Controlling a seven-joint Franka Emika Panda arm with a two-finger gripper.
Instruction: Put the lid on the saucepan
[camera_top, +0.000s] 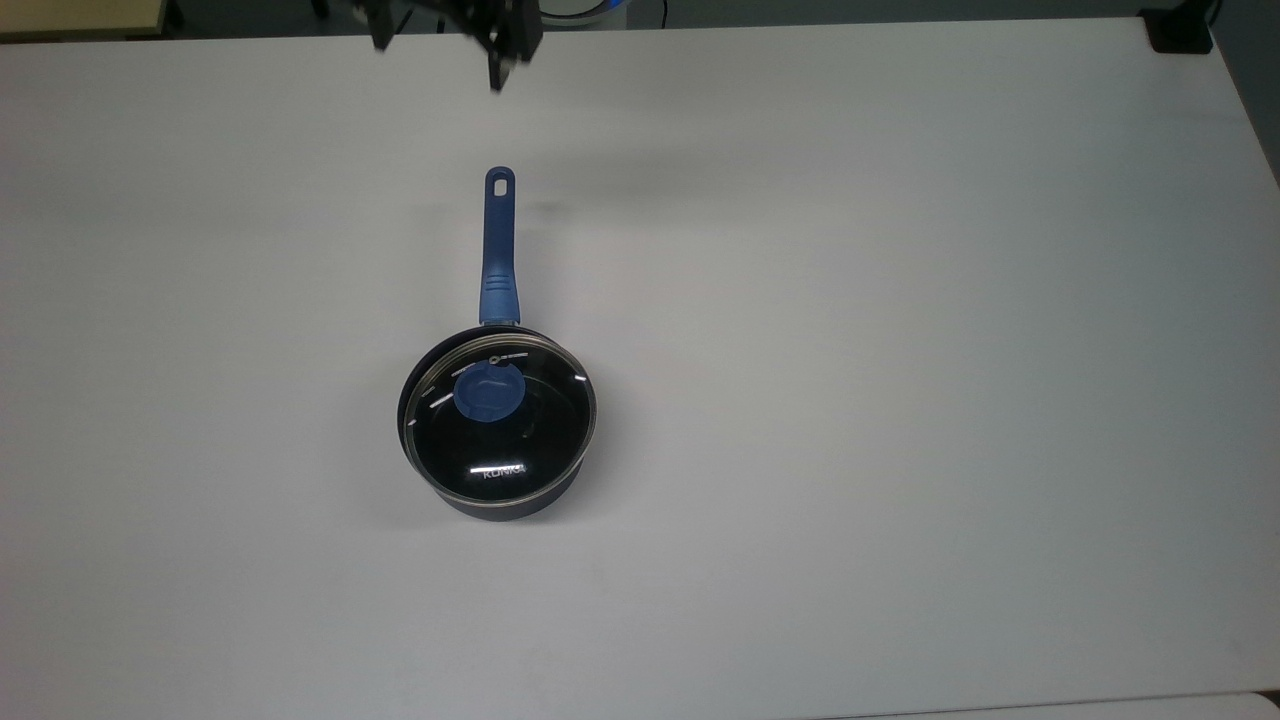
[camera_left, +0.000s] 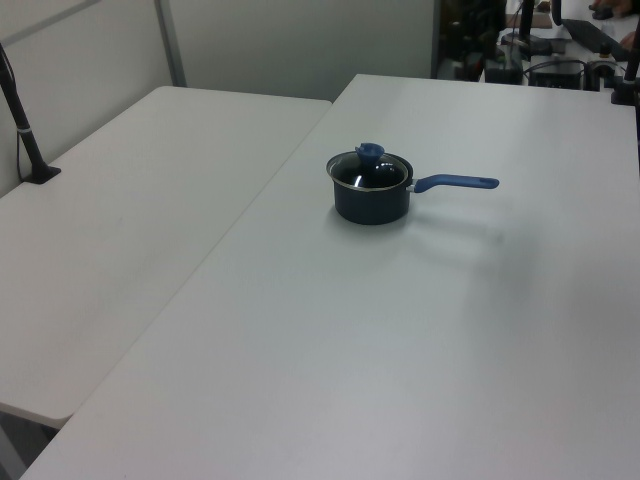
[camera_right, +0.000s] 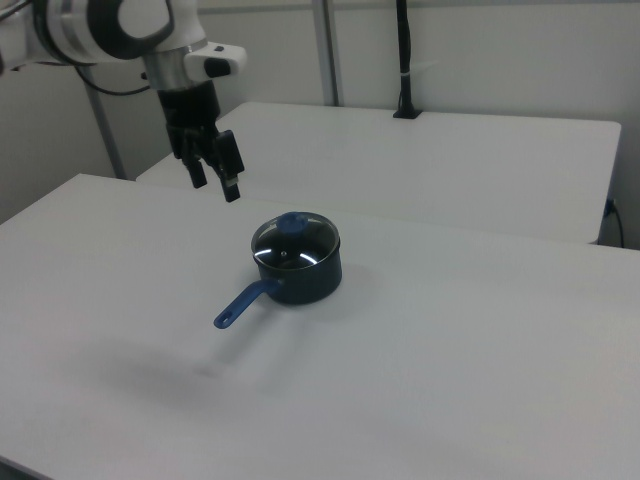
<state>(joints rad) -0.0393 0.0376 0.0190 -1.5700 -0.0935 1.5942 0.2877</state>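
Glass lid (camera_top: 497, 420) sits flat on the black saucepan (camera_right: 310, 283), steel rim matching the pot's mouth, blue knob (camera_top: 487, 393) up. Pan stands on the white desk (camera_top: 900, 400), mid-left in the top view. Blue handle (camera_top: 498, 250) runs straight toward the top view's upper edge, hole at its end. Pincer (camera_right: 215, 180) hangs in the air, well apart from the pan, fingers (camera_right: 230, 165) spread and empty. Second white desk (camera_left: 130, 230) adjoins.
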